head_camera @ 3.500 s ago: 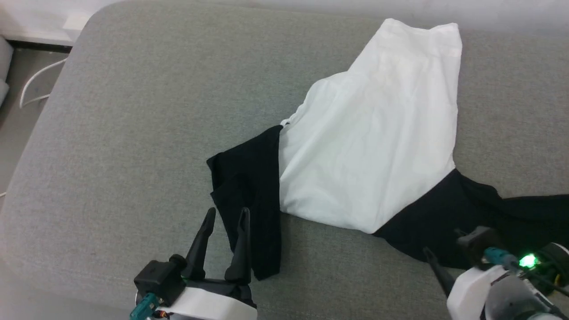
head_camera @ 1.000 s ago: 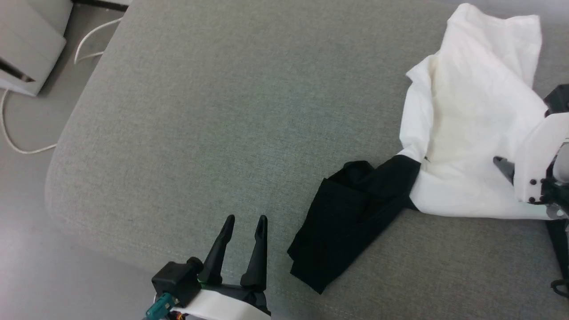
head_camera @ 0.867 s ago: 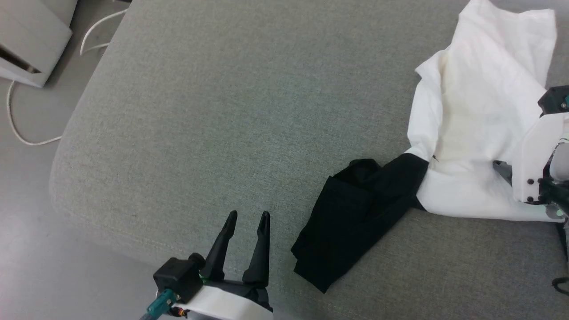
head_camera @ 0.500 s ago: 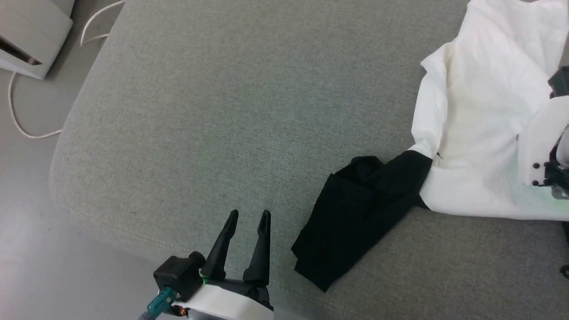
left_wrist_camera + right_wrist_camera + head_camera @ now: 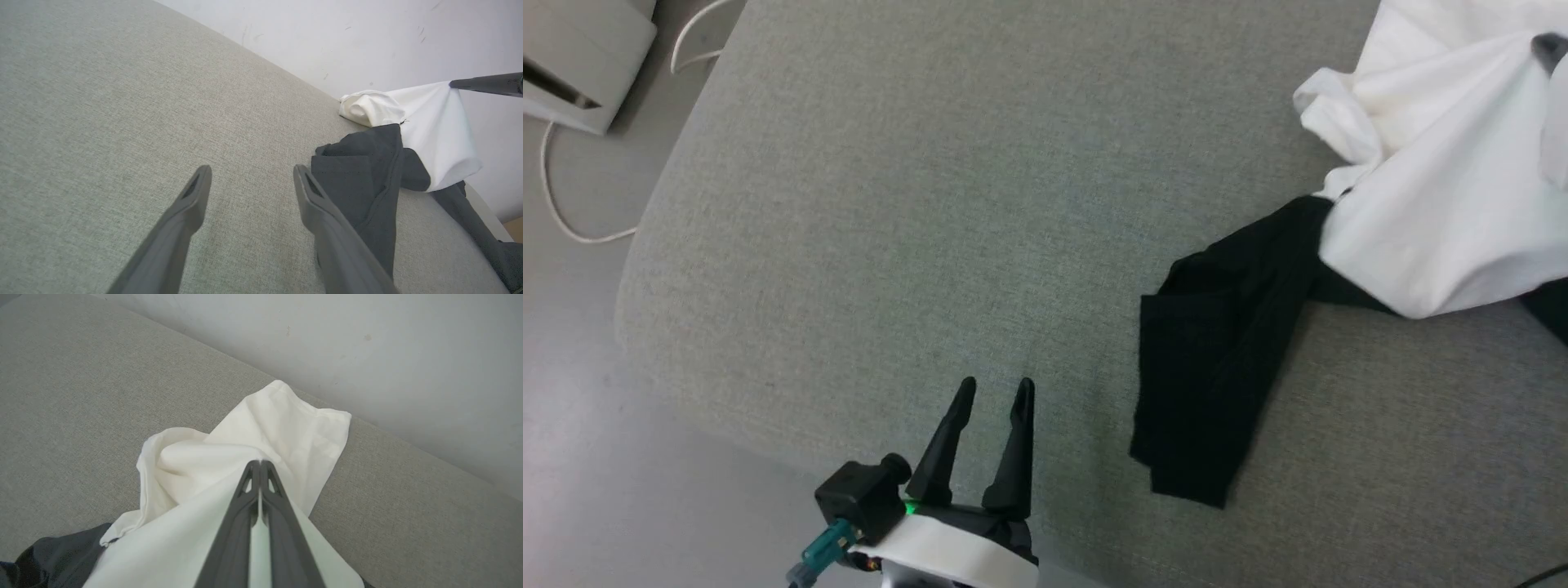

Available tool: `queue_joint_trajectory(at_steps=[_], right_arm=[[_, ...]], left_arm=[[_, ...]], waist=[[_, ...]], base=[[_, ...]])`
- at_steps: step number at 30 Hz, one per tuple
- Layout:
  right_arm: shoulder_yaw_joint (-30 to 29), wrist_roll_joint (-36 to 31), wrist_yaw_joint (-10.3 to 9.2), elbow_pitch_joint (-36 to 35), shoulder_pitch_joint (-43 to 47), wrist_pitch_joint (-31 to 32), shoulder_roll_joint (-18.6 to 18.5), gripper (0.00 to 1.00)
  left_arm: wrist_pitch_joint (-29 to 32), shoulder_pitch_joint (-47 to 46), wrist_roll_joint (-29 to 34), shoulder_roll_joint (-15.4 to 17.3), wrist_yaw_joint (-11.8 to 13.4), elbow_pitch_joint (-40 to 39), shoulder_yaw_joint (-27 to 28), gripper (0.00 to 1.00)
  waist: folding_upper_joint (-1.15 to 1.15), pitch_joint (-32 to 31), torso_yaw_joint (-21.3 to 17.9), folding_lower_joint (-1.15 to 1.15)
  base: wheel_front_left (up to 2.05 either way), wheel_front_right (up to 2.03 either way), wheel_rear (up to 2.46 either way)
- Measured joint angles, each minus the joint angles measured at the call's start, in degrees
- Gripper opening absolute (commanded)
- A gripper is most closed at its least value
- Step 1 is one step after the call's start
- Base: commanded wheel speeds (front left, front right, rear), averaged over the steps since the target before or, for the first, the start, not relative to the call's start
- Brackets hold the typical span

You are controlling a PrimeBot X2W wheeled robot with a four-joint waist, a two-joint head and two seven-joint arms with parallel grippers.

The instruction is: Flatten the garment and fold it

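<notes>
Right hand clamped on white body of garment, upper right — left hand spread apart, empty, lower centre.

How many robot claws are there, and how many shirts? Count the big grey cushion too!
Grippers: 2, the left gripper, open, and the right gripper, shut on the shirt.
Shirts: 1.
Cushions: 1, the cushion under it all.
Total: 4.
</notes>
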Motion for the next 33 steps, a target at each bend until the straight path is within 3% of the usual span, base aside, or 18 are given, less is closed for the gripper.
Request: queue_joint_trajectory(at_steps=[13,14,15,16,21,25,28,33], right_arm=[[-2.94,-18.41,0.00,16.50,-7.75,-18.69,-1.23,0.00],[-3.24,-19.41,0.00,17.90,-7.90,-19.08,-0.97,0.06],[-3.54,-20.13,0.00,19.31,-7.98,-19.14,-0.49,0.38],[-3.99,-20.53,0.00,20.80,-8.03,-18.93,0.24,1.00],[-3.70,-20.46,0.00,24.69,-8.35,-19.51,3.32,1.00],[-1.68,-16.19,0.00,24.42,-8.76,-20.07,4.46,1.00],[-0.99,-12.14,0.00,21.79,-8.09,-19.86,4.72,1.00],[-1.30,-5.63,0.00,10.88,-1.81,-19.60,4.69,1.00]], left_arm=[[0.00,-2.48,-3.26,0.01,-0.05,0.66,-4.45,1.00],[0.00,-2.49,-3.26,0.01,-0.05,0.70,-4.57,1.00],[0.00,-2.49,-3.26,0.01,-0.05,0.74,-4.68,1.00],[0.00,-2.50,-3.26,0.01,-0.05,0.74,-4.78,1.00],[-0.01,-3.54,-3.25,0.02,-0.05,0.76,-5.01,1.00],[-0.01,-3.61,-2.63,0.02,-0.04,1.14,-4.33,1.00],[0.00,-3.57,-1.57,0.01,-0.04,1.56,-3.39,1.00],[0.00,-2.61,0.74,0.01,-0.03,2.05,-1.27,1.00]], waist=[[0.00,5.23,6.48,0.01],[0.00,5.58,6.97,0.01],[0.00,5.94,7.39,0.01],[0.00,6.32,7.73,0.00],[0.00,7.64,7.85,0.01],[0.00,7.34,6.66,0.00],[0.00,6.36,5.49,0.01],[0.00,3.17,3.03,0.00]], base=[[0.00,0.00,0.00],[0.00,0.00,0.00],[0.00,0.00,0.00],[0.00,0.00,0.00],[0.00,0.00,0.00],[0.00,0.00,0.00],[0.00,0.00,0.00],[0.00,0.00,0.00]])
